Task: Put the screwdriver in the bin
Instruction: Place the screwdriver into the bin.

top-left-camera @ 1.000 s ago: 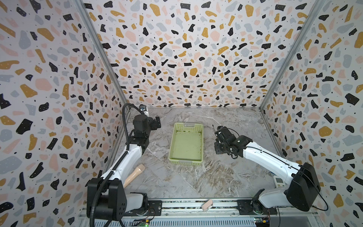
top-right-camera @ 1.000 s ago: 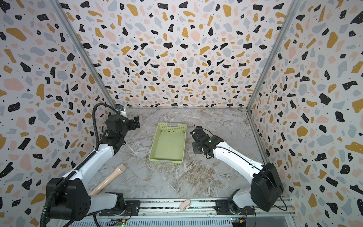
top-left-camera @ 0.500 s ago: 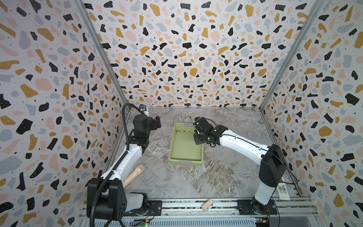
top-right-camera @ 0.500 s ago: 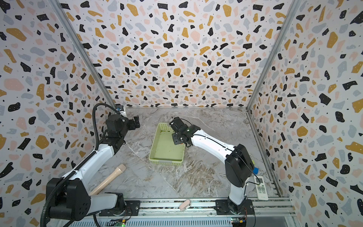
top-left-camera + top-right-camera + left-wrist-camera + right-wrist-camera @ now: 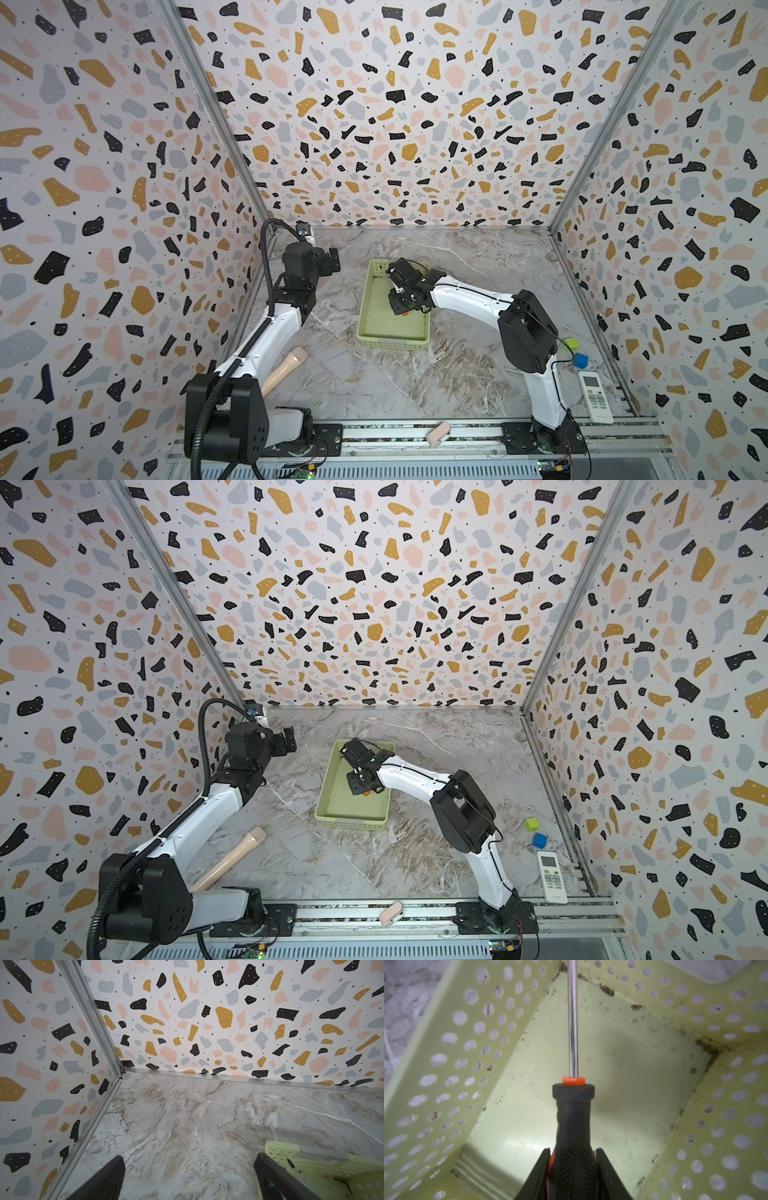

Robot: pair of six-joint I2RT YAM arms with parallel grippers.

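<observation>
**Screwdriver now carried over the bin**

The right tool (image 5: 573,1152) stays clamped on the black handle of the screwdriver (image 5: 573,1113), with its jaws pressed to both sides of it. A second ago this tool hung over bare counter (image 5: 457,374) beside the bin (image 5: 639,1076). Now it is over the bin's inside, and the pale floor lies directly below the handle. I judge the carry done, with only lowering and release left.

Ahead of the tool the shaft runs toward a bin corner. Its tip is cut off at the picture edge, so I cannot tell whether it touches the wall. In both top views the tool hides most of the handle, and its height above the floor is hard to judge.

Well beyond, the left tool (image 5: 189,1167) has not moved, its jaws apart and empty.
</observation>
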